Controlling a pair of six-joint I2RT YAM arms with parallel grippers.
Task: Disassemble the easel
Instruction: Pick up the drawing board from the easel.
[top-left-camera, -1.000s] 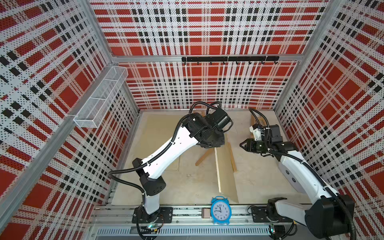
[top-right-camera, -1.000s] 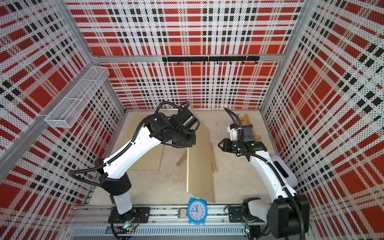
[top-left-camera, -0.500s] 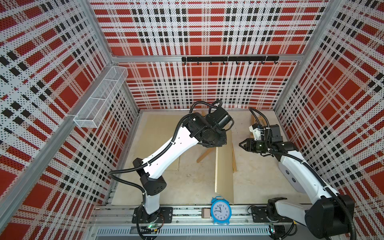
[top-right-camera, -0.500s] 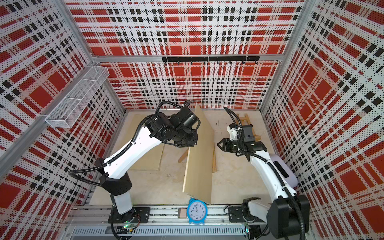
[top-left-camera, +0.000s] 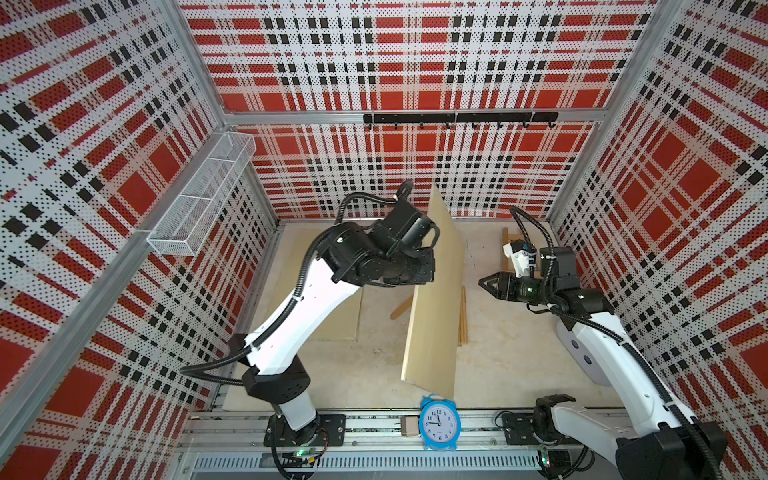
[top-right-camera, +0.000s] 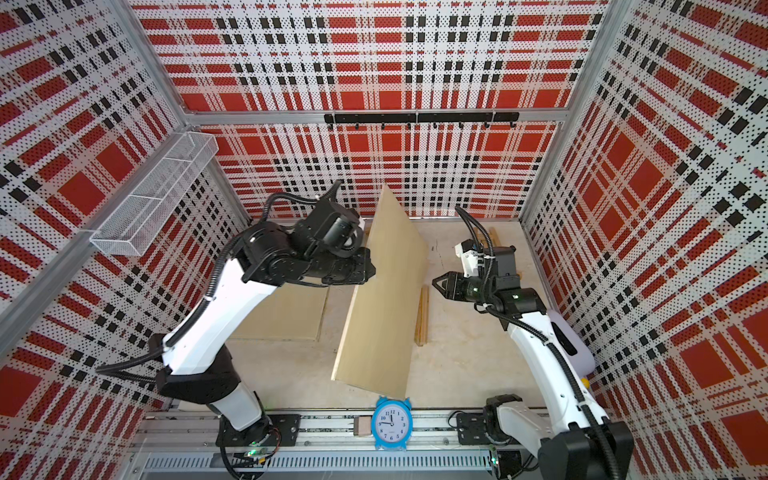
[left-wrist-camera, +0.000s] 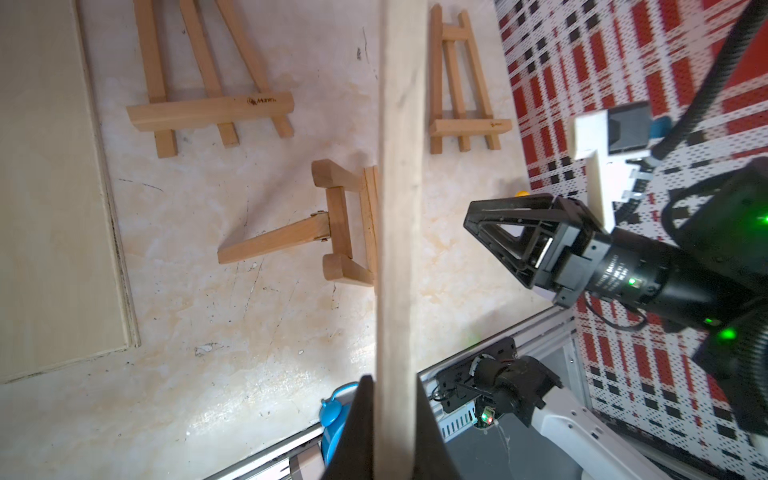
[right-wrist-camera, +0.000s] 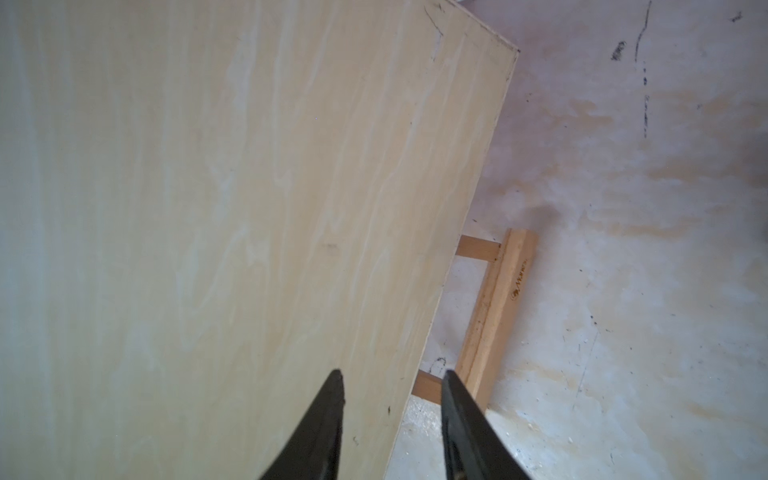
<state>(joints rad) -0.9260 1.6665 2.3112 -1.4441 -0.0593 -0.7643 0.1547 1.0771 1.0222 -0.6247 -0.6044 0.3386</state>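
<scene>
Left claw (left-wrist-camera: 392, 386) pinching board (top-left-camera: 432, 316) edge.
Board tilted over easel (left-wrist-camera: 332, 232); right claw (right-wrist-camera: 391, 374) part-spread, empty, to its right.

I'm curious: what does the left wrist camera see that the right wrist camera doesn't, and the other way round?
Only left wrist: a large easel and a small easel lying flat, a blue clock, and a spare board flat on the table. Only right wrist: the tilted board's broad face. Both: that board, the third easel beside it, the table, and the right gripper, though the right wrist sees just its fingertips.
</scene>
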